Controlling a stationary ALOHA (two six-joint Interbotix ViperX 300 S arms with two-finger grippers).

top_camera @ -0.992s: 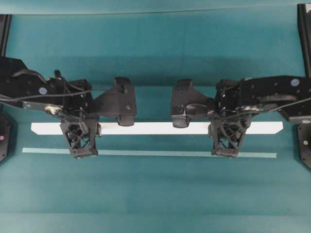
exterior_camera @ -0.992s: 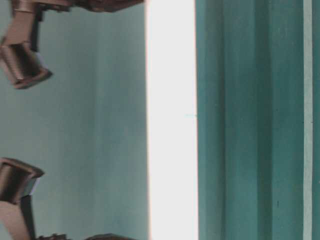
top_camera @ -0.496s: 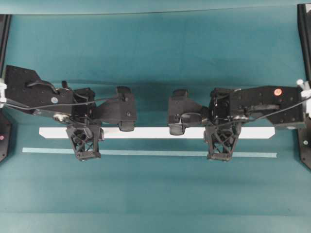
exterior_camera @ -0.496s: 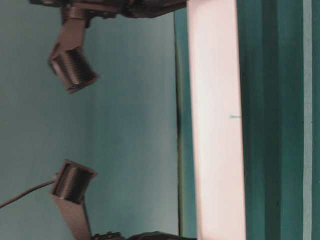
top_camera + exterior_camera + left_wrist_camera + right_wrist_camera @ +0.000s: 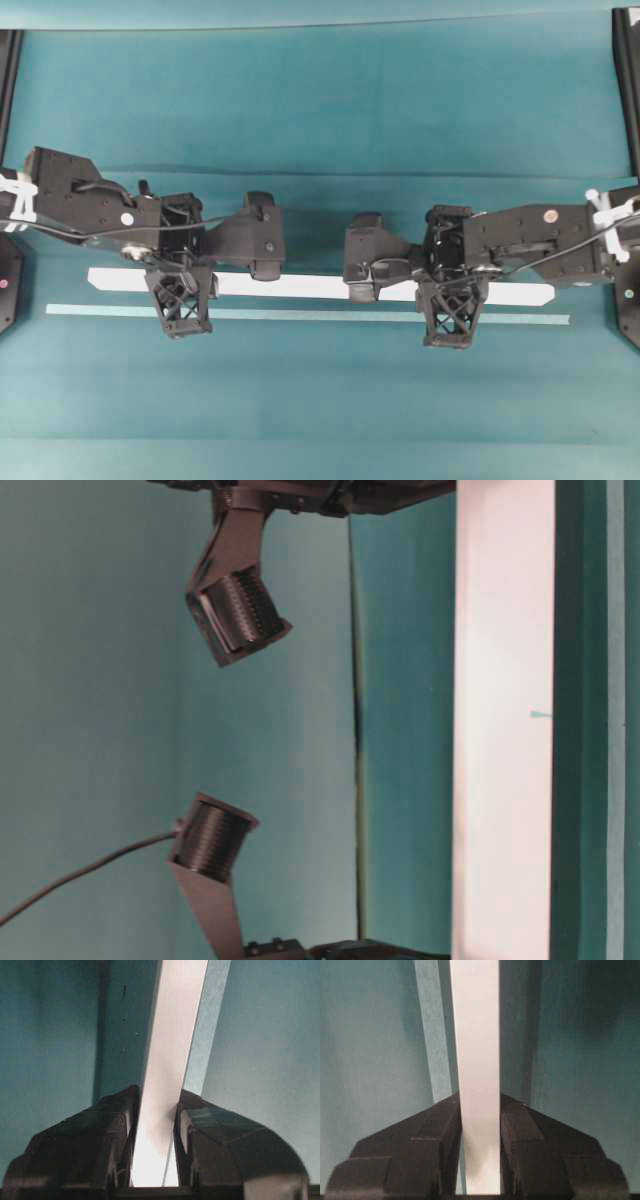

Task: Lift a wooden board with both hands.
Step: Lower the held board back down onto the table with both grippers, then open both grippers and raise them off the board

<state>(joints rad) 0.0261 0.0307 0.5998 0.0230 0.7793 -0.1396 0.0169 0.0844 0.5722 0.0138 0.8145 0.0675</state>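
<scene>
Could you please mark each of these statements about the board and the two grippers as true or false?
1. The left gripper is shut on the wooden board. True.
2. The right gripper hangs open with nothing between its fingers. False: the right wrist view shows the board clamped between its fingers.
3. The pale teal strip is held along with the board. False: the strip lies flat on the table, apart from both grippers.
4. Both grippers hold the board near its middle, side by side. False: each grips closer to its own end, with a long bare stretch of board between them.
5. In the overhead view, the strip reaches further left than the board. True.
</scene>
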